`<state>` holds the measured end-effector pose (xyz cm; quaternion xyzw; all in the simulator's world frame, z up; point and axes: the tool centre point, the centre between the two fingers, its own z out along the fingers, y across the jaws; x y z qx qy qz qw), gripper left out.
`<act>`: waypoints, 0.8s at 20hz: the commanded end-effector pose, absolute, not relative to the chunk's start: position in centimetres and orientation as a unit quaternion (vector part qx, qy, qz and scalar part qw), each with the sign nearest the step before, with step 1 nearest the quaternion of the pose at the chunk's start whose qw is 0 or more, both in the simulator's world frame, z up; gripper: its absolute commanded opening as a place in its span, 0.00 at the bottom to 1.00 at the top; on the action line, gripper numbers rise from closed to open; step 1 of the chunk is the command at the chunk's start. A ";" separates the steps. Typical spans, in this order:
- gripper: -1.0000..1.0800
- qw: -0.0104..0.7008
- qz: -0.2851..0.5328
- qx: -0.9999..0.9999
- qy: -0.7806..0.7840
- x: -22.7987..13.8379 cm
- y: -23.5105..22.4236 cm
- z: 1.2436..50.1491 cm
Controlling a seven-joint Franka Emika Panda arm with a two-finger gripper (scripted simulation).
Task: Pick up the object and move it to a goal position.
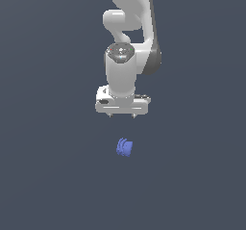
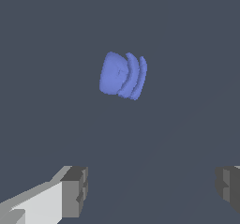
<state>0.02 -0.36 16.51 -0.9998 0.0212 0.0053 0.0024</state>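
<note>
1. Plastic-smooth white shells make up the arm [image 1: 129,36] in the exterior view, rounded at each joint, with a dark band down the side toward the exterior view's right and a grey cap on the wrist.
2. The arm hangs straight down, and its gripper [image 1: 122,114] points at the flat slate-grey surface [image 1: 48,176]. Only two short finger stubs show under the wide white hand, set well apart, with nothing between them.
3. The object [image 1: 124,147] is a small periwinkle-blue lump with ridged folds. It sits on the surface below the gripper, clear of the fingers, and no edge of the surface is in view to place it by.
4. In the wrist view the object [image 2: 123,75] shows a smooth rounded face on one side and two thin curved ridges stacked on the other, matte and evenly blue.
5. Two blocky grey fingertips [image 2: 75,191] frame the gripper [image 2: 152,188] in this view, one on a white finger. The jaws stand wide open and hold nothing.
6. The surface [image 2: 187,54] around the object is plain and featureless, and nothing lies between the fingers and the object.
</note>
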 end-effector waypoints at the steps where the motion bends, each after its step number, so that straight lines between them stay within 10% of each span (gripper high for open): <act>1: 0.96 0.002 0.005 -1.000 0.021 0.0 -0.4 16.5; 16: 0.96 0.012 0.003 -1.000 0.010 0.6 1.4 16.9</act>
